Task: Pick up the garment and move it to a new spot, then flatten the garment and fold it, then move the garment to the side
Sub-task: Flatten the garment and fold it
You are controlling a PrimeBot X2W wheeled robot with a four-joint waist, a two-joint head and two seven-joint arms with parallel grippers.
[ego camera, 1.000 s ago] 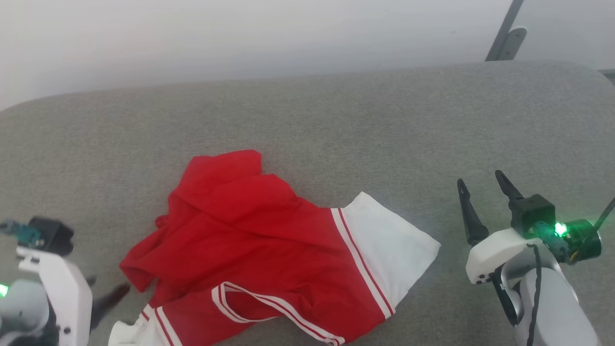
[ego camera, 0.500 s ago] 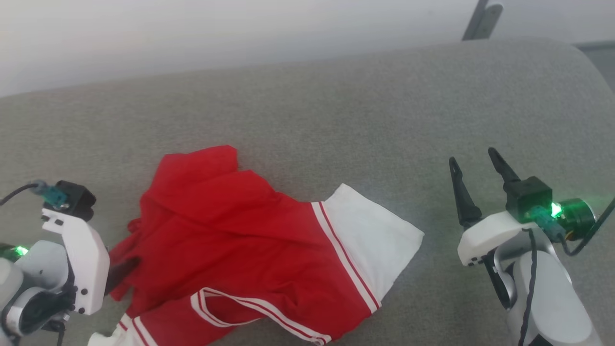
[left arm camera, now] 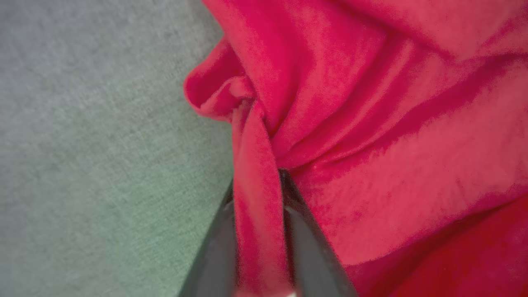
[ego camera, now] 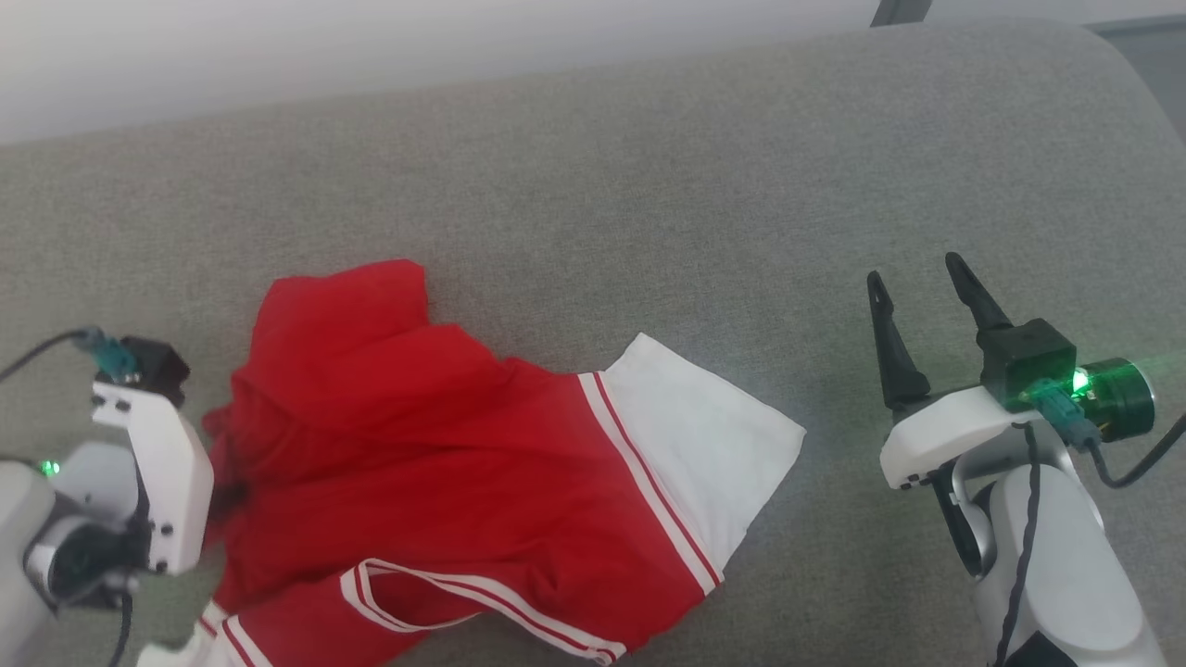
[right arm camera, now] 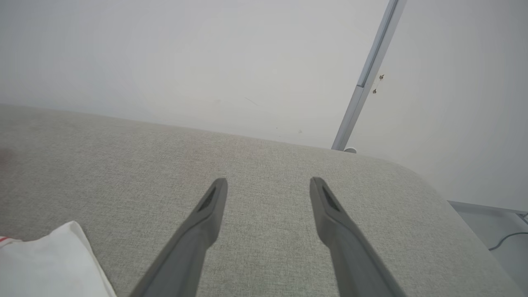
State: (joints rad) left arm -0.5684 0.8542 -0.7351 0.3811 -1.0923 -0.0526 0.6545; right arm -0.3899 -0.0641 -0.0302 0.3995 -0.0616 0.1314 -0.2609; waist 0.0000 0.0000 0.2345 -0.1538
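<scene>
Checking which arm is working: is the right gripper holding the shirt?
No: the right gripper stands open over the grey cushion, apart from the garment.

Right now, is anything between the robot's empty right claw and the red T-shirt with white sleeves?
Nothing visible: bare grey fabric surface lies between the open right gripper and the red T-shirt with white sleeves.

Grey fabric surface [ego camera: 649, 185], white wall [right arm camera: 165, 53], metal strip [right arm camera: 367, 78]

Right wrist shell [ego camera: 936, 437]: glossy white, rounded
Left wrist shell [ego camera: 171, 472]: white, dotted with dark screws
Jaws: long, dark, tapering
Camera block [ego camera: 1027, 359]: black cube, green light at its 3 o'clock
Plug [ego camera: 1066, 419]: teal, black cable
</scene>
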